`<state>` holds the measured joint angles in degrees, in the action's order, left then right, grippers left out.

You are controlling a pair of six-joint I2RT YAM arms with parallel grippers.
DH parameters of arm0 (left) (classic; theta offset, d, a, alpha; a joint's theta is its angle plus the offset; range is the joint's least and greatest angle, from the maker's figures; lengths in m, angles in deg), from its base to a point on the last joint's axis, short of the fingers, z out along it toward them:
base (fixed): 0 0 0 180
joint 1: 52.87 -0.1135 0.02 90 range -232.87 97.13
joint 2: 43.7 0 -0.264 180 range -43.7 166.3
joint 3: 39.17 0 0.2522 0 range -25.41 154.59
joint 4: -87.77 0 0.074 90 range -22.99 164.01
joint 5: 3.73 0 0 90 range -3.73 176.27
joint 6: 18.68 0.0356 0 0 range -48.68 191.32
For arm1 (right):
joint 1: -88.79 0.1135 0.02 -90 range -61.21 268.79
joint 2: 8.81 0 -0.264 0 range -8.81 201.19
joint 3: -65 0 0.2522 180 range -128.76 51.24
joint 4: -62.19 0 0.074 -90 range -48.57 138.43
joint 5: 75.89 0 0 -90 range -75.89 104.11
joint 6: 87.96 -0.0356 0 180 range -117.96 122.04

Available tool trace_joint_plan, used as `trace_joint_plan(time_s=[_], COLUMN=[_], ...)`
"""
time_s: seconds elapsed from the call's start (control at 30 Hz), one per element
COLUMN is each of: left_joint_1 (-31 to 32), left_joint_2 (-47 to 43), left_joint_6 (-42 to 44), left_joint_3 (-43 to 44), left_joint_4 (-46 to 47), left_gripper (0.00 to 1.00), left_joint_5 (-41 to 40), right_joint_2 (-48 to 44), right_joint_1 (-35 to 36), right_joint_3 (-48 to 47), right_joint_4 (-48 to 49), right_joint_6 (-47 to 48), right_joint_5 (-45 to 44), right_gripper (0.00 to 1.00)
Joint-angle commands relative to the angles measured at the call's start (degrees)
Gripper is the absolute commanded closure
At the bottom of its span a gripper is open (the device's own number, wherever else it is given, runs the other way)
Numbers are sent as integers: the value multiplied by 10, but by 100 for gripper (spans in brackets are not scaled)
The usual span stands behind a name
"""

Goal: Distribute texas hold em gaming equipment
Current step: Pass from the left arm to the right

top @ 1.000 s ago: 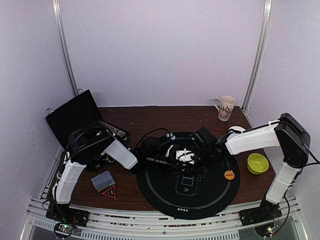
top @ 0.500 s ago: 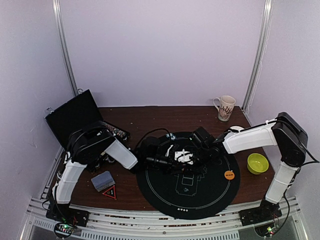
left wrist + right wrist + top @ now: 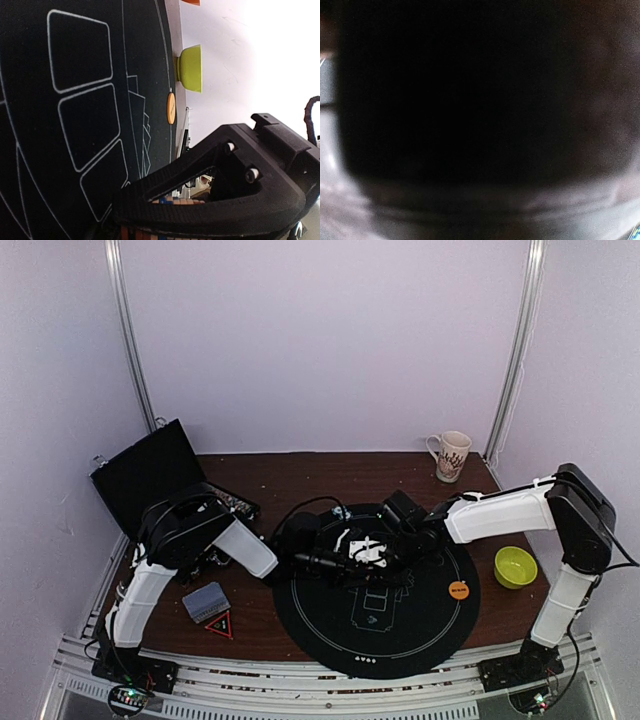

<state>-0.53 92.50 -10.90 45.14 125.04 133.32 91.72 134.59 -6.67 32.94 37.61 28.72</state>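
In the top view my left gripper (image 3: 345, 562) and right gripper (image 3: 398, 543) meet over the middle of the black round mat (image 3: 400, 630). The left wrist view shows my left gripper (image 3: 150, 204) shut on a row of stripe-edged orange and blue poker chips (image 3: 184, 201). The right wrist view is almost all black, so the right jaws are hidden. An orange button (image 3: 459, 590) lies on the mat's right edge and also shows in the left wrist view (image 3: 171, 108). A grey-blue deck of cards (image 3: 205, 601) lies on the table at the left.
An open black case (image 3: 150, 472) stands at the back left. A red triangle marker (image 3: 219, 625) lies by the deck. A green bowl (image 3: 515, 567) sits right of the mat, a patterned mug (image 3: 451, 455) at the back right. White patches between the grippers are unclear.
My right gripper has shifted slightly left, toward the left gripper. The left arm has barely moved.
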Motion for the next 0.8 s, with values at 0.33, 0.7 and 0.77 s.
trace_joint_plan(time_s=[0.33,0.7,0.77], left_joint_1=[5,-2,-3], left_joint_2=[18,-5,-5], left_joint_6=[-21,17,6], left_joint_3=[-12,-19,-25], left_joint_4=[79,43,62], left_gripper=[35,31,30], left_joint_5=[-8,-23,-24], right_joint_2=[2,-2,-2], right_joint_1=[-7,-14,-15], right_joint_3=[-11,-6,-6], right_joint_4=[-44,-53,-55], right_joint_6=[-30,-29,-28], right_joint_5=[-2,-8,-9], right_gripper=[100,100,100])
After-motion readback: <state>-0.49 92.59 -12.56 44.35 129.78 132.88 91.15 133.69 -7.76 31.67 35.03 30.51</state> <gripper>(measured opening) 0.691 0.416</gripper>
